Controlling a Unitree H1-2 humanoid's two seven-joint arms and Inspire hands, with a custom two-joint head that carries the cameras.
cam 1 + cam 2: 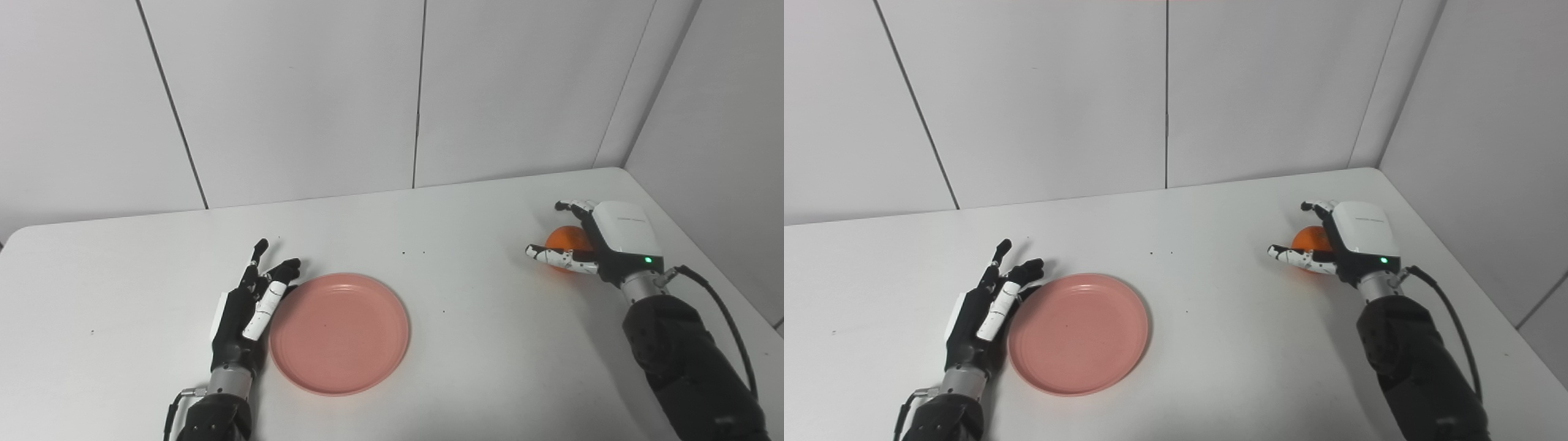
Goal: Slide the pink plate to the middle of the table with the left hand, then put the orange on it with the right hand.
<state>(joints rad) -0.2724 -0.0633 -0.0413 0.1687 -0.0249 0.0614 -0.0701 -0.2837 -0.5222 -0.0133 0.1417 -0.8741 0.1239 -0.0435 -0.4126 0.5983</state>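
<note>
- I read the pink plate (339,332) as the only container in view; it lies flat on the white tabletop (122,294), left of centre and toward the near edge.
- I see nothing in the plate; its round, shallow well shows bare, with one tiny dark speck near the middle and a low raised rim all around.
- My left hand (245,315) lies just beside the plate's left rim, fingers extended and spread, pointing away from me. It grips nothing. The white-tipped finger nearest the plate sits at the rim; I cannot confirm contact.
- The orange (566,240) is on the tabletop at the far right, well apart from the plate, near the corner where the two wall panels meet.
- Only part of the orange is visible: a smooth, rounded orange surface showing between the fingers, with the back of the hand covering its right side.
- My right hand (1344,245) is curled around the orange, fingers (560,258) in front of it and others arching over its far side. I cannot tell whether the hold is firm or whether the fruit is lifted off the tabletop.
- A green indicator light shows on the right wrist housing, and a black cable (719,312) loops from the wrist along the forearm.
- A few small dark specks mark the tabletop between plate and orange.
</note>
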